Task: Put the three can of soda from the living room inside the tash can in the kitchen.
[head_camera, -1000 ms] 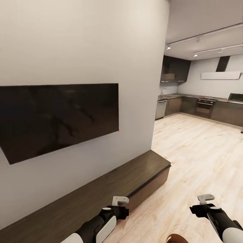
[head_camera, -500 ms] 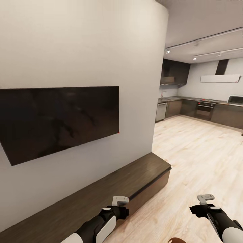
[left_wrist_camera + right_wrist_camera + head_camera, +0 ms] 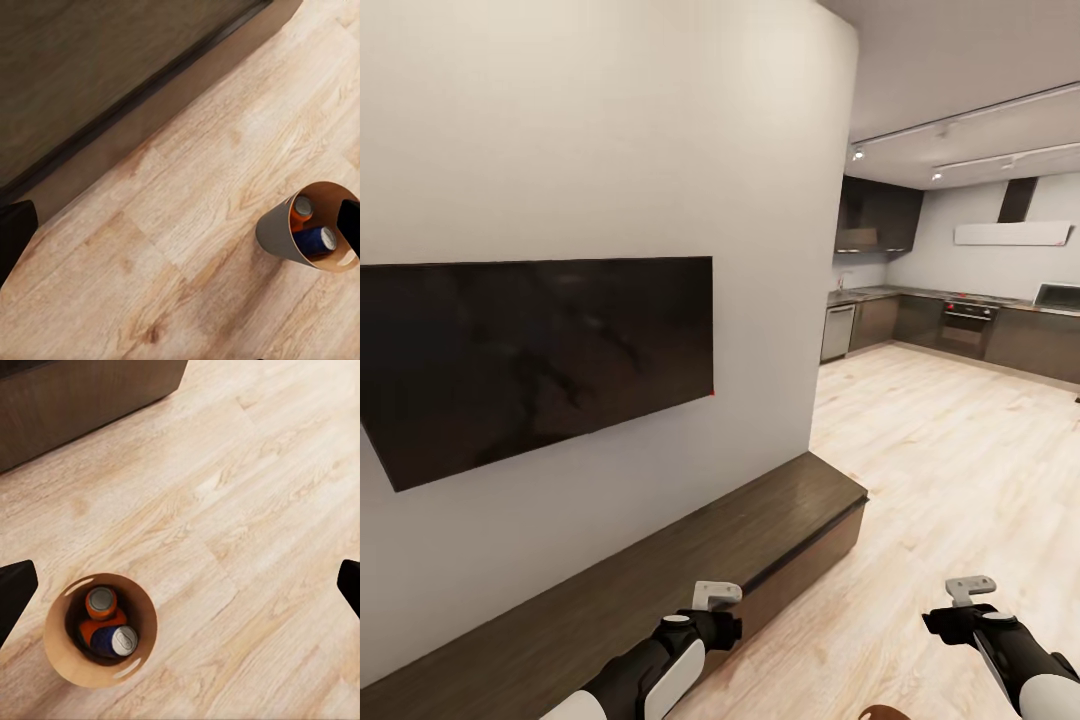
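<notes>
Head view puts you in the living room, facing the wall with the black TV above the long low dark-wood cabinet, and the kitchen lies well apart across open light wood floor to your right front. That is the leg to drive: swing the base right, round the cabinet's end and the wall corner with room to spare, then run straight at the dark units. The tash can stands on the floor below, between the arms; its rim peeks in at the head view's lower edge. In the right wrist view you can see an orange can and a blue can lying inside, on what looks like another orange one, so the cans seem gathered but the bin is not in the kitchen. Decide how you will carry it before rolling. The left gripper and right gripper hang spread apart, holding nothing, so grip the rim first, squarely, and keep it upright.
</notes>
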Tool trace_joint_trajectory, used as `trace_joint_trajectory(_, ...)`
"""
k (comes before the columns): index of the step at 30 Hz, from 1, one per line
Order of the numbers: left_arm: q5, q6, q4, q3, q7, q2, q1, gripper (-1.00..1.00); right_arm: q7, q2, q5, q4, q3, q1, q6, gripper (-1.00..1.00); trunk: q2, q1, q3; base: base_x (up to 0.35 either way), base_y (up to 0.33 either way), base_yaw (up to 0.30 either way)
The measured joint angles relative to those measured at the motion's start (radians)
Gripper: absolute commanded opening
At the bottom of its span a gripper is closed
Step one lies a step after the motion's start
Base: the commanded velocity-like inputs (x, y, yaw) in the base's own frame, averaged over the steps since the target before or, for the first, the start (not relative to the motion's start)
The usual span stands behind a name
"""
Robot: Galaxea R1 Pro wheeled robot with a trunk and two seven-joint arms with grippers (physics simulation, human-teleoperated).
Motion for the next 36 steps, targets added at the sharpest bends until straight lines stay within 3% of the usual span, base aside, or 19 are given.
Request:
trace_joint_trajectory(7, 0.000, 0.007, 0.020, 0.000, 0.001, 0.000, -0.001, 1.00, -0.001, -0.004, 0.000, 0.000, -0.004, 0.000, 0.004, 1.00, 0.000, 0.000, 0.000, 0.000, 0.000, 0.000)
trace_joint_trajectory(10, 0.000, 0.010, 0.058, 0.000, 0.001, 0.000, -0.001, 1.00, -0.004, -0.007, 0.001, 0.000, -0.005, 0.000, 0.010, 1.00, 0.000, 0.000, 0.000, 0.000, 0.000, 0.000)
trace_joint_trajectory(18, 0.007, 0.002, 0.227, 0.001, 0.000, 0.000, -0.001, 1.00, -0.015, -0.013, 0.003, 0.011, -0.004, 0.001, 0.124, 1.00, 0.000, 0.000, 0.000, 0.000, 0.000, 0.000)
trace_joint_trajectory(22, 0.012, 0.001, 0.252, 0.001, 0.000, 0.000, 0.004, 1.00, -0.020, -0.022, 0.001, 0.043, -0.007, 0.003, 0.136, 1.00, 0.000, 0.000, 0.000, 0.000, 0.000, 0.000)
trace_joint_trajectory(29, 0.013, -0.046, 0.332, 0.004, 0.000, 0.000, 0.009, 1.00, -0.037, -0.039, -0.002, 0.074, -0.014, 0.081, 0.141, 1.00, 0.000, 0.000, 0.000, 0.000, 0.000, 0.000)
trace_joint_trajectory(36, 0.011, -0.089, 0.403, 0.004, 0.000, 0.000, 0.015, 1.00, -0.060, -0.043, -0.003, 0.100, -0.095, 0.151, 0.136, 1.00, 0.000, 0.000, 0.000, 0.000, 0.000, 0.000)
